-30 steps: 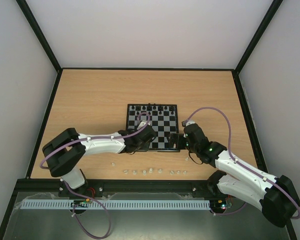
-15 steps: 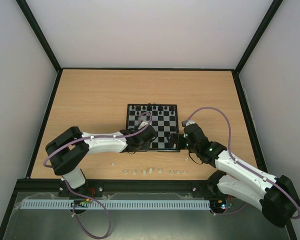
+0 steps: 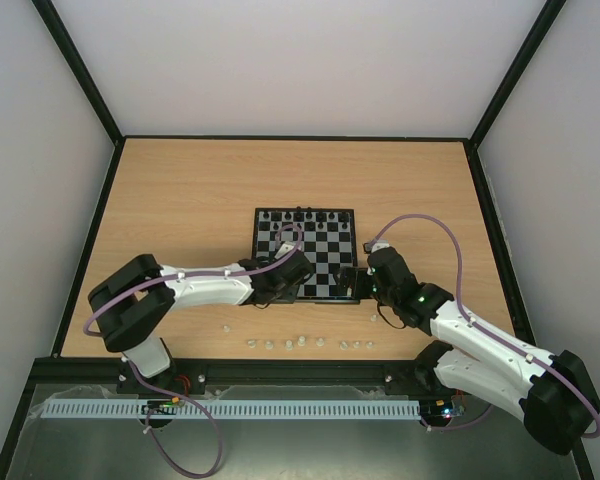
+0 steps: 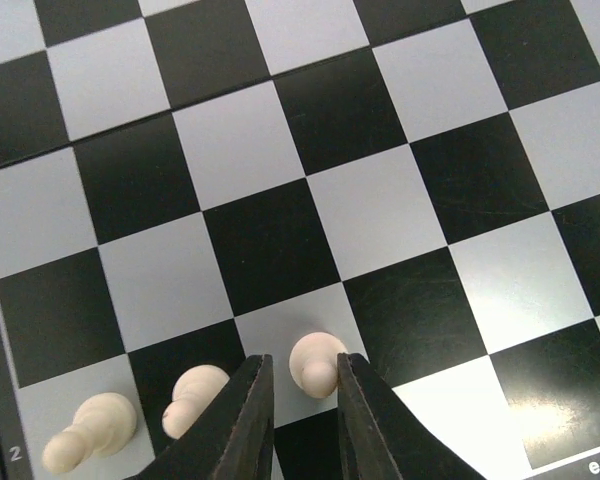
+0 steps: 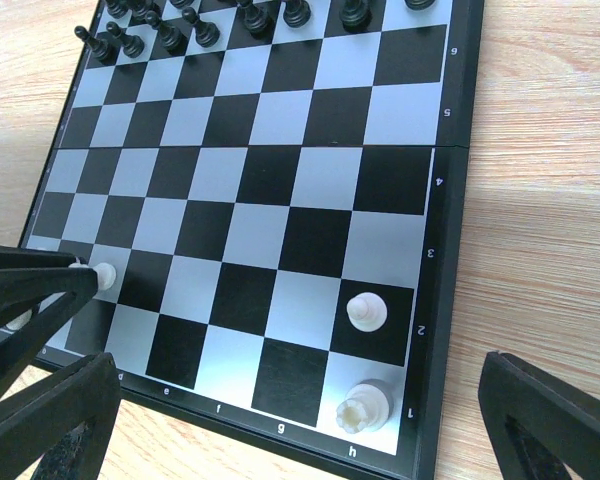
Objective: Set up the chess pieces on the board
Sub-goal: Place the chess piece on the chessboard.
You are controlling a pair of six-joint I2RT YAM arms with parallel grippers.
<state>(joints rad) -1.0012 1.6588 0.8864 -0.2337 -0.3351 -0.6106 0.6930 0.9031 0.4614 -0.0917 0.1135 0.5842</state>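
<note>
Left pincer [image 4: 301, 357] pinches white pawn [image 4: 318, 362] on board [image 5: 280, 190] second row, beside two set pawns [image 4: 195, 395] | right pincer [image 5: 295, 400] spread over near-right corner | roughly five whites placed; most, the loose pieces [image 3: 295, 342], wait on desk [image 3: 180, 200]

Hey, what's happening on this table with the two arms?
Two robot arms are laying out a chess set. The left gripper has its fingertips either side of a white pawn on the board, next to two pawns standing there. The right gripper hovers open near its right corner, holding nothing. More white pieces wait on the table.
</note>
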